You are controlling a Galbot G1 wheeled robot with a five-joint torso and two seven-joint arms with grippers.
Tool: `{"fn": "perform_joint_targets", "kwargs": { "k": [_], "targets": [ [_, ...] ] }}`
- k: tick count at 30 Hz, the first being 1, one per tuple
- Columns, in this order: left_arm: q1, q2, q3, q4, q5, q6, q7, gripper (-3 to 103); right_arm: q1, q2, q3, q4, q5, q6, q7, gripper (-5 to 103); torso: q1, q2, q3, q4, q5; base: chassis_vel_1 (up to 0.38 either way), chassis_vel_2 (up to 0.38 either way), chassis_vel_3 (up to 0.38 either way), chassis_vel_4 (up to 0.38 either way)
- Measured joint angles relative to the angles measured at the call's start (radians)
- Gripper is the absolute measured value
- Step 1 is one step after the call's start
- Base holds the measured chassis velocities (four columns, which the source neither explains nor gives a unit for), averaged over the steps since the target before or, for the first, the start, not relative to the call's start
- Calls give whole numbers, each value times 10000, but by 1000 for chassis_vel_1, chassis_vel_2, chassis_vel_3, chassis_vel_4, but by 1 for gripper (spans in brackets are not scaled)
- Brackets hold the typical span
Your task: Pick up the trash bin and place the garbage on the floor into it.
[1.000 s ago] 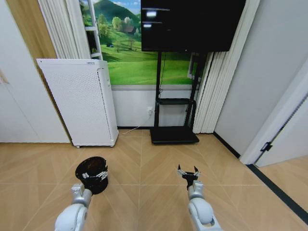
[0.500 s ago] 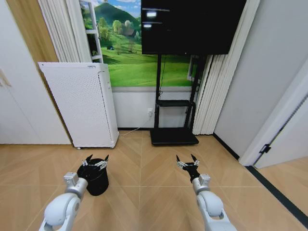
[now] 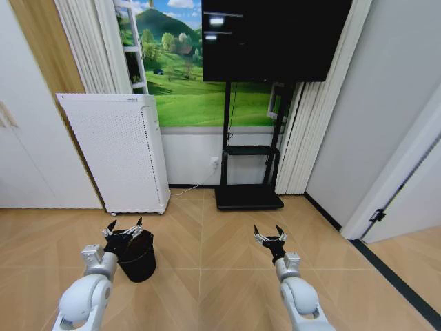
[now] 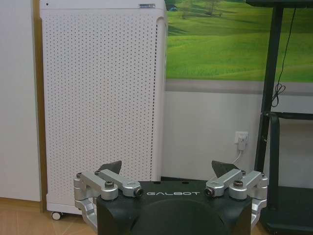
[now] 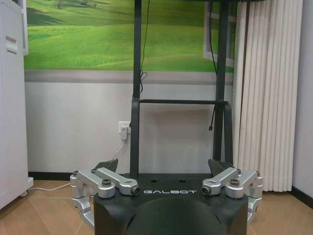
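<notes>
Left gripper point(image 3: 122, 226): fingers spread, nothing held, raised just above the bin's rim.
Right gripper point(image 3: 269, 232): fingers spread, empty, held over bare floor at 6 o'clock.
Bin point(image 3: 137, 259): upright on the floor point(image 3: 207, 241), seen at 8 o'clock, before the white appliance point(image 3: 120, 152).

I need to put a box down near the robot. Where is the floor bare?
Bare tan parquet floor lies between the small black round trash bin and the open right gripper. It is crowded by the tall white perforated appliance, bin and left gripper.
</notes>
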Motion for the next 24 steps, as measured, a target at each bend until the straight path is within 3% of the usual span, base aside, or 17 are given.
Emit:
{"fn": "perform_joint_targets", "kwargs": {
  "k": [24],
  "targets": [
    [-243,292,-54,263,-883,328,-279,100,-22,4,251,185,214,-301,165,100,322,1002,680,-1,0,0,0,0,0]
  ]
}}
